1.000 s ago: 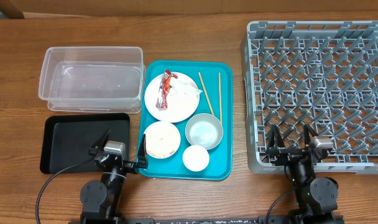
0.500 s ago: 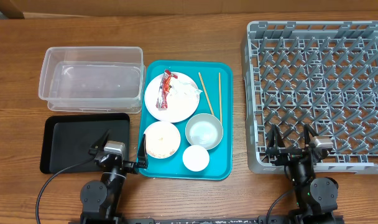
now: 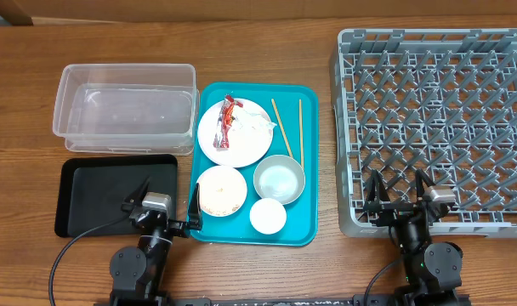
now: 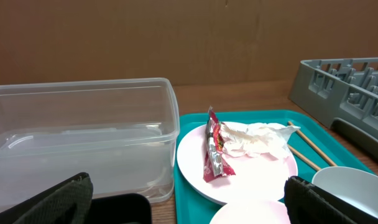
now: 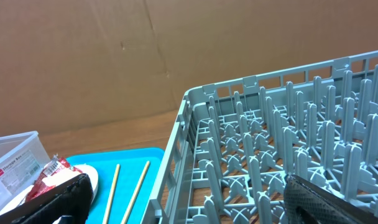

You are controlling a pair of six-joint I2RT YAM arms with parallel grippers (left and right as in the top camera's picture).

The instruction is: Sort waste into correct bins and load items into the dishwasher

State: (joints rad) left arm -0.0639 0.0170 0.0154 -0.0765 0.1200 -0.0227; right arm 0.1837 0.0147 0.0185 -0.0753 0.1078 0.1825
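A teal tray [image 3: 305, 102] holds a round white plate [image 3: 250, 144] with a red snack wrapper [image 3: 228, 121] and a crumpled white napkin [image 3: 260, 126] on it. In front of the plate stand a small white plate with a few brown crumbs, a silvery-grey bowl [image 3: 279, 178] and a small white cup [image 3: 268, 216]. Two wooden chopsticks [image 3: 300, 131] lie at the tray's right. The clear tub [image 3: 126, 108] and black tray [image 3: 114, 192] are at the left, the grey dish rack [image 3: 437, 119] at the right. My left gripper [image 3: 168, 204] and right gripper [image 3: 400, 195] are open and empty at the front edge.
The left wrist view shows the tub [image 4: 83, 137], the plate [image 4: 270, 180], the wrapper [image 4: 214, 152] and the napkin [image 4: 254, 138]. The right wrist view shows the rack [image 5: 282, 143] and the chopsticks [image 5: 136, 183]. A brown cardboard wall stands behind the table.
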